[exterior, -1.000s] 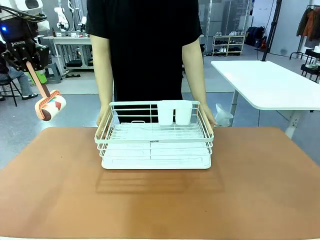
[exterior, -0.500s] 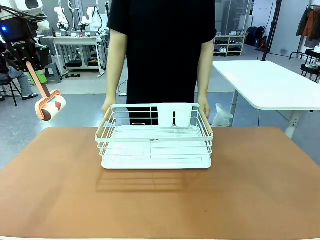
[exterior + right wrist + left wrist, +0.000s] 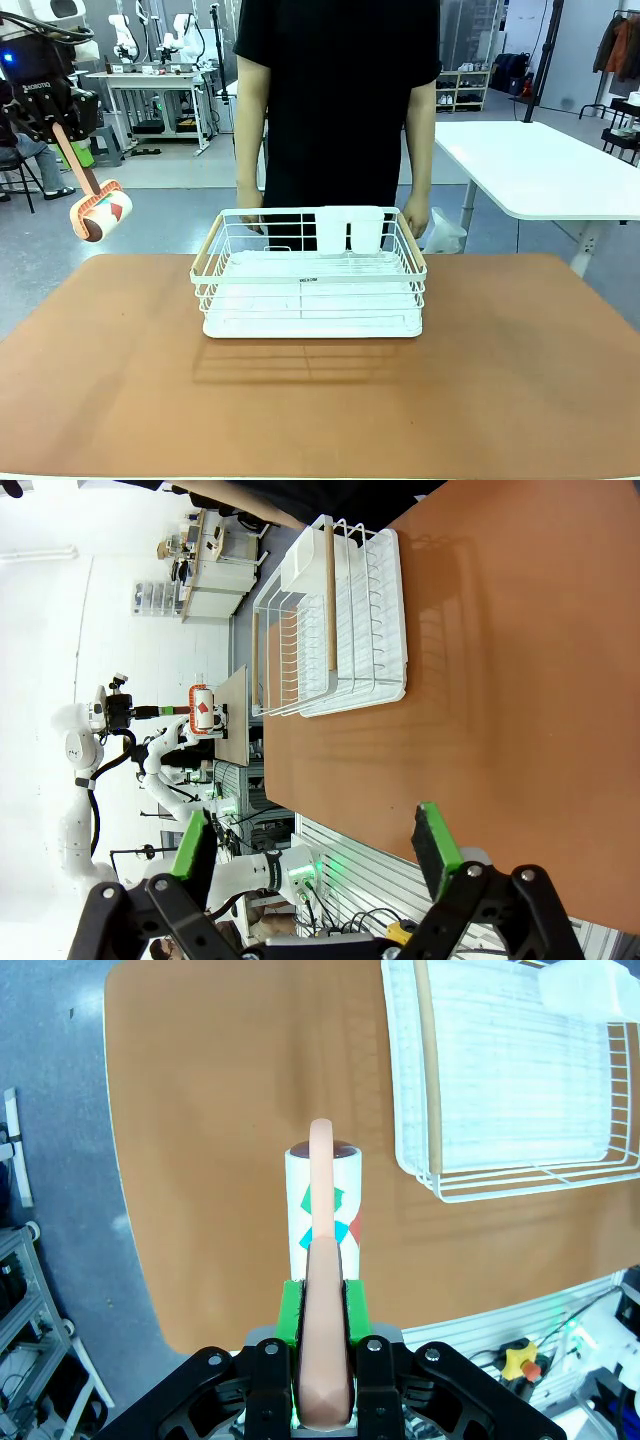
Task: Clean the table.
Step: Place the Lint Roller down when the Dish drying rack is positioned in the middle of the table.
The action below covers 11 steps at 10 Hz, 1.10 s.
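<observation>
The terracotta bench (image 3: 120, 390) spreads across the front view, its near half bare and smooth. Toward its far middle sits a white wire dish rack (image 3: 310, 280) on a white drip tray, with wooden side handles and a white cutlery holder (image 3: 350, 228) at its far rim. Up at the left, off the bench's far left corner and well above it, the left gripper (image 3: 62, 128) has its jaws clamped on the pale pink handle of a lint roller (image 3: 98, 210), whose patterned white roll hangs down at a slant; in the left wrist view the green pads (image 3: 290, 1310) press both sides of that handle and the roll (image 3: 325, 1210) shows against the bench top, the rack lying well apart to one side. The right gripper (image 3: 315, 855) hovers over the bench with its jaws wide apart and nothing between them. Behind the rack stands a person in a black shirt, both hands (image 3: 415, 215) hanging just beyond the rack's far rim. Farther off to the right is a white-topped table (image 3: 540, 165).
</observation>
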### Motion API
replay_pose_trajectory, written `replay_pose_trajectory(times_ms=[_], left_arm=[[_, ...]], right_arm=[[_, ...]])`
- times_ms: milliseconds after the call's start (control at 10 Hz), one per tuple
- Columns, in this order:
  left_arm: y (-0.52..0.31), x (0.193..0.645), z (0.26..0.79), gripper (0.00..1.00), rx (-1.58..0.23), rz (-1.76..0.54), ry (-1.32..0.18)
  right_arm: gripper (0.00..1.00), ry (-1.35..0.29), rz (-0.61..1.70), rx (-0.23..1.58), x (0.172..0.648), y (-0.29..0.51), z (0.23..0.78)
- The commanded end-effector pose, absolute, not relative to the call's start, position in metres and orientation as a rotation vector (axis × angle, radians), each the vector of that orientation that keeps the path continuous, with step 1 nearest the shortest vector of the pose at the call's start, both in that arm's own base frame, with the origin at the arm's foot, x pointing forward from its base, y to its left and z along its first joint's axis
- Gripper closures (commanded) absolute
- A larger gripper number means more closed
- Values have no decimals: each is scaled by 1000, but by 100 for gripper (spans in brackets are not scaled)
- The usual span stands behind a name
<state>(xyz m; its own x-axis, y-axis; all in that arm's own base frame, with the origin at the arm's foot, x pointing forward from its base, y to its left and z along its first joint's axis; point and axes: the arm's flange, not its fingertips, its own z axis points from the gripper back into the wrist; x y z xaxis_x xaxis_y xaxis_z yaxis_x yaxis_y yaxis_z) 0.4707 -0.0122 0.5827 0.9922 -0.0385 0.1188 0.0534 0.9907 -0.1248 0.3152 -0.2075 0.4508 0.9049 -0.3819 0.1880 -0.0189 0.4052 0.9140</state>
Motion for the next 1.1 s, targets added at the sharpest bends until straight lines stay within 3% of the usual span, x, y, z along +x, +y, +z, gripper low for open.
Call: replay_pose_trajectory(times_ms=[0, 200, 600, 700, 1000], left_arm=[[-14, 472, 589, 79, -129, -22, -122], [-12, 471, 583, 79, -128, -46, -116], [-9, 504, 575, 79, -403, 529, -158], [-7, 513, 570, 79, -369, 643, -223], [-13, 532, 548, 79, -202, 883, -204]], right_arm=[[0, -411, -234, 1150, 314, -207, 454], [0, -411, -234, 1150, 314, -207, 454], [0, -411, -234, 1150, 314, -207, 454], [0, -411, -234, 1150, 314, -207, 454], [0, -411, -234, 1150, 314, -207, 454]])
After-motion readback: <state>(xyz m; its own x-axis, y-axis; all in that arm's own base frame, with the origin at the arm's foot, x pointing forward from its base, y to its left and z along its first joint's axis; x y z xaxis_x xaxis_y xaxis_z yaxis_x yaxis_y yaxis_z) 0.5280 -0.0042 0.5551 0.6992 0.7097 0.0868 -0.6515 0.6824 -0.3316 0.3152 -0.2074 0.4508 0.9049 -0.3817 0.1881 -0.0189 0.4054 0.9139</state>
